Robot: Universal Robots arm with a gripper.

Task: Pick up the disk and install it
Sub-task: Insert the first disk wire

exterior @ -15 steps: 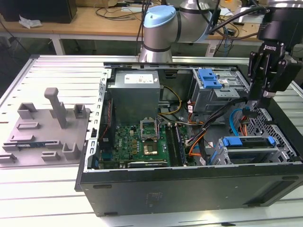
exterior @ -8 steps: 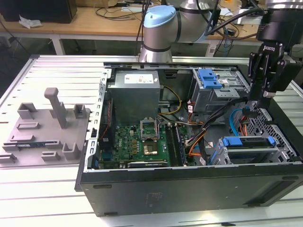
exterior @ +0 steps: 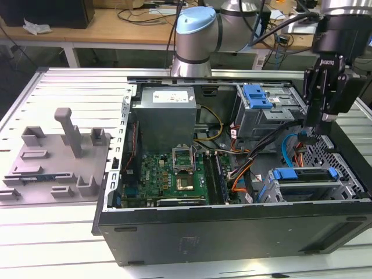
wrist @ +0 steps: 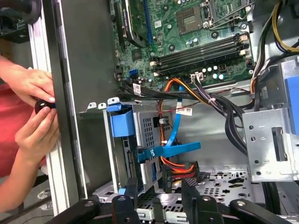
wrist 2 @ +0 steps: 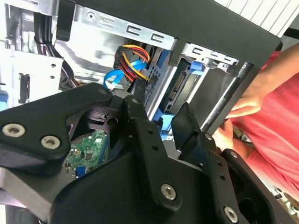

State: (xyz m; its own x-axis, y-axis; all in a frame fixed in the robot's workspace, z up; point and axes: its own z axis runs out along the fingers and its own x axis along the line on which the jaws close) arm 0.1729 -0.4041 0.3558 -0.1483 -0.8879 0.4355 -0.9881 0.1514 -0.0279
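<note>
The disk (exterior: 305,180) stands on edge in the lower bay of the open computer case (exterior: 232,232), at about four o'clock in the exterior view, and looks seated there. At its one o'clock hangs the gripper (exterior: 319,122), its fingers (wrist: 191,198) spread and holding nothing. The likely trouble is those fingers snagging the blue cable (wrist: 176,130) or the orange wires (wrist: 177,165) beside the bay, or catching the person's hands (wrist: 28,84) at the case rim. Counted: one disk, one gripper, two fingers, two hands.

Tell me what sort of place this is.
Probably a robotics lab or test workshop: an open computer case sits on a slatted metal table, a robot arm reaches over it, and a wooden bench strewn with cables stands behind.
</note>
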